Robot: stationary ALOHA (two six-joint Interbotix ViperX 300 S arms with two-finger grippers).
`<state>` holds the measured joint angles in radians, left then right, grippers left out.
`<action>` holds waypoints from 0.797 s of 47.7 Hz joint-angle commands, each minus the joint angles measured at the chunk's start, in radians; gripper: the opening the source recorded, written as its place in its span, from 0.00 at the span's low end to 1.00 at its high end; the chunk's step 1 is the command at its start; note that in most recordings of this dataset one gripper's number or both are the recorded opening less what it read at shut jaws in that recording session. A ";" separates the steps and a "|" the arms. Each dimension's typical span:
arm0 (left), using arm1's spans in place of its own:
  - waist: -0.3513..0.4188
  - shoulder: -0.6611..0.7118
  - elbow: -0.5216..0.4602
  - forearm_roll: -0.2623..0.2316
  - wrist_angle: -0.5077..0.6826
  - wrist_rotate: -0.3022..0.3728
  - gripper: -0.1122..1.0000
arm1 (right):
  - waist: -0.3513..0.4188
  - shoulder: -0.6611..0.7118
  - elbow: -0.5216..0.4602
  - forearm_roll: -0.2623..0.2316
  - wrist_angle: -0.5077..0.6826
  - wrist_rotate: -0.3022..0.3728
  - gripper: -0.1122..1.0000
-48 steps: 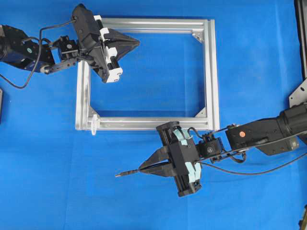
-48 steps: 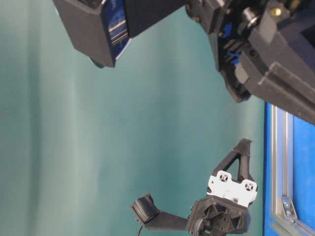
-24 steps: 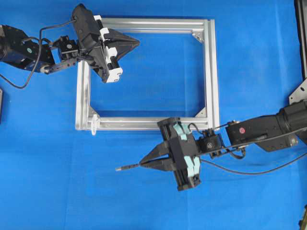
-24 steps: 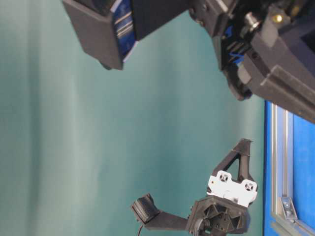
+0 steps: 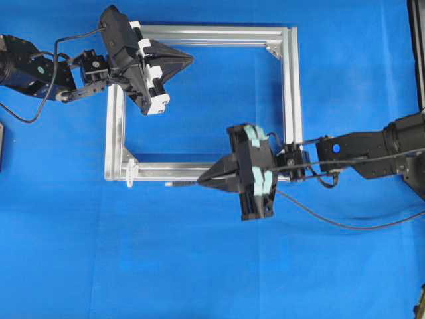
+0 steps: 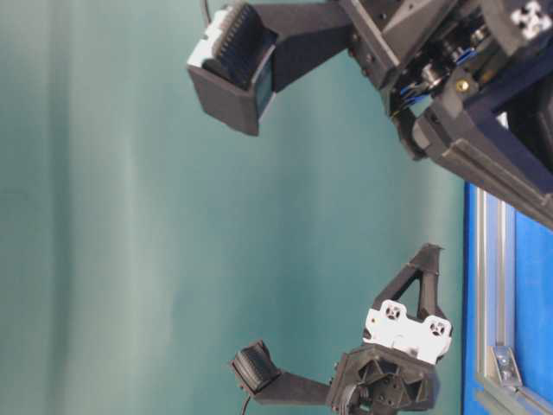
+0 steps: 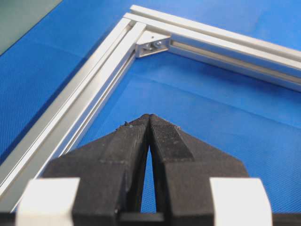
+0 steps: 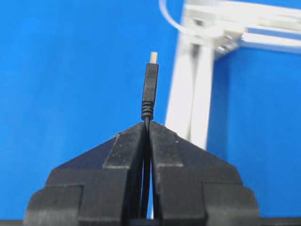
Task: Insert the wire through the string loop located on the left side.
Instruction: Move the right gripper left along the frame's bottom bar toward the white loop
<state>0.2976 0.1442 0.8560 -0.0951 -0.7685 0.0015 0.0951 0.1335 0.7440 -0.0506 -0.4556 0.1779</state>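
The wire's slim plug (image 5: 177, 183) sticks out leftward from my right gripper (image 5: 202, 182), which is shut on the wire just behind the plug. It lies along the outer edge of the silver frame's (image 5: 292, 100) near bar, pointing at the string loop (image 5: 129, 174) on the near-left corner, with a gap between them. In the right wrist view the wire (image 8: 150, 89) stands straight ahead of the gripper (image 8: 147, 125), its metal tip short of the whitish string loop (image 8: 167, 20). My left gripper (image 5: 190, 60) hovers shut and empty over the frame's far-left part.
Blue cloth covers the table. In the left wrist view the left gripper (image 7: 149, 117) faces a corner bracket (image 7: 153, 43) of the frame (image 7: 94, 89). A thin black cable (image 5: 332, 224) trails right behind the right gripper. The frame bar (image 8: 193, 94) runs right of the plug.
My right gripper has carried the wire away from the near cloth up to the frame's near bar. The left arm has not moved.
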 commanded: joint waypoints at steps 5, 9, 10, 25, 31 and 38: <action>0.000 -0.028 -0.012 0.002 -0.005 -0.002 0.10 | -0.026 -0.031 0.011 -0.003 -0.037 -0.002 0.10; 0.002 -0.029 -0.014 0.002 -0.006 -0.002 0.10 | -0.032 -0.031 0.017 -0.003 -0.043 -0.002 0.10; 0.002 -0.029 -0.014 0.002 -0.005 -0.002 0.10 | -0.032 -0.031 0.018 -0.003 -0.044 -0.002 0.10; 0.000 -0.028 -0.015 0.002 -0.008 -0.002 0.10 | -0.035 -0.028 0.017 -0.003 -0.052 -0.002 0.10; 0.002 -0.028 -0.015 0.003 -0.008 0.000 0.10 | -0.035 -0.008 -0.006 -0.002 -0.052 -0.002 0.10; 0.002 -0.028 -0.017 0.003 -0.009 -0.002 0.10 | -0.037 0.034 -0.055 -0.002 -0.049 -0.002 0.10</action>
<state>0.2976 0.1442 0.8560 -0.0966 -0.7685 0.0015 0.0614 0.1641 0.7317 -0.0522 -0.4970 0.1779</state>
